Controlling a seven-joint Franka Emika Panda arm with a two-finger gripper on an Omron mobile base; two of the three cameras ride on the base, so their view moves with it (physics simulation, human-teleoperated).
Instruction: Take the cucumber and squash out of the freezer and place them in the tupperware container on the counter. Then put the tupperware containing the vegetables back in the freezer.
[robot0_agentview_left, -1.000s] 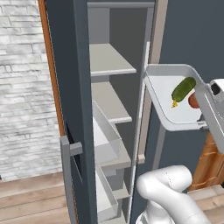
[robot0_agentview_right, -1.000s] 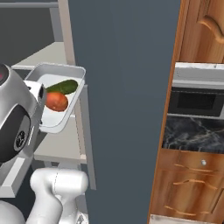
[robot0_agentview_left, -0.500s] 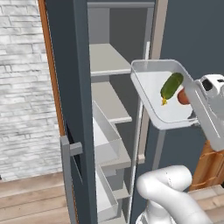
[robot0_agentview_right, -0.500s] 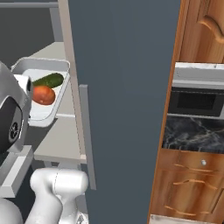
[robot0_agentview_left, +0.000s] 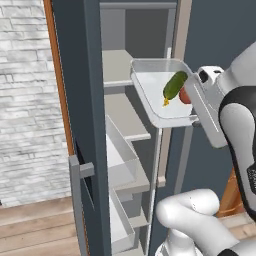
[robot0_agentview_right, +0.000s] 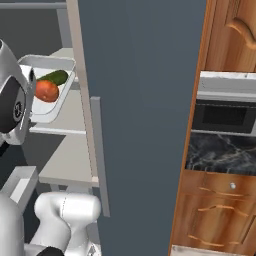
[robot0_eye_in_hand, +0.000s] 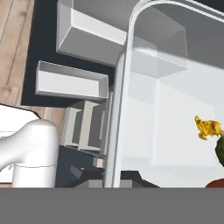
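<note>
The whitish tupperware container (robot0_agentview_left: 150, 95) hangs level in the air at the mouth of the open freezer (robot0_agentview_left: 120, 65), over an upper shelf. The dark green cucumber (robot0_agentview_left: 175, 85) and the red-orange squash (robot0_agentview_left: 186, 95) lie in it side by side. My gripper (robot0_agentview_left: 195, 114) is shut on the tray's near rim. From the right I see the tupperware container (robot0_agentview_right: 50, 59) with the cucumber (robot0_agentview_right: 54, 77) and squash (robot0_agentview_right: 46, 90). The hand view looks along the tupperware container (robot0_eye_in_hand: 144, 131), with the gripper (robot0_eye_in_hand: 114, 177) clamped on its edge and the cucumber (robot0_eye_in_hand: 220, 148) at the right.
The freezer's open door (robot0_agentview_left: 75, 75) stands on the left with its bar handle; clear bins (robot0_agentview_left: 122, 150) sit on the door's inner side. A tall dark panel (robot0_agentview_right: 145, 100) borders the opening on the right. Beyond it are a microwave (robot0_agentview_right: 225, 117), the black marble counter (robot0_agentview_right: 220, 152) and wooden cabinets.
The gripper has carried the tupperware container with both vegetables leftward and slightly up, from in front of the dark panel toward the freezer shelves. The grip has stayed shut.
</note>
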